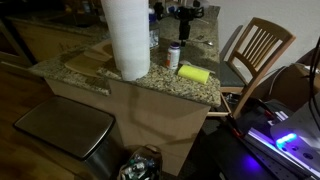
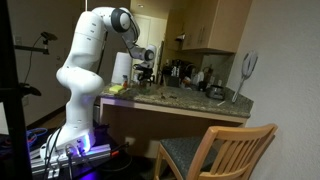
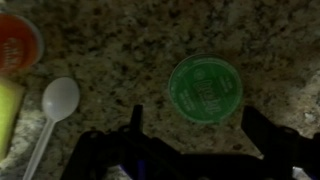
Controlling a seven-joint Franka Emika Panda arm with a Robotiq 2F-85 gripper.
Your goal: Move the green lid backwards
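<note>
The green lid point(image 3: 205, 88) lies flat on the speckled granite counter point(image 3: 120, 40) in the wrist view. My gripper point(image 3: 198, 125) is open and empty. Its two dark fingers stand just below the lid, one to each side, and do not touch it. The gripper also shows over the counter in both exterior views point(image 1: 185, 20) point(image 2: 143, 68). I cannot make out the lid in either of them.
A white plastic spoon point(image 3: 55, 105), a yellow sponge block point(image 3: 8, 110) point(image 1: 194, 73) and a white bottle with an orange label point(image 3: 15, 40) point(image 1: 174, 55) lie left of the lid. A tall paper towel roll point(image 1: 127, 38) stands on the counter. A wooden chair point(image 1: 255, 50) stands beside it.
</note>
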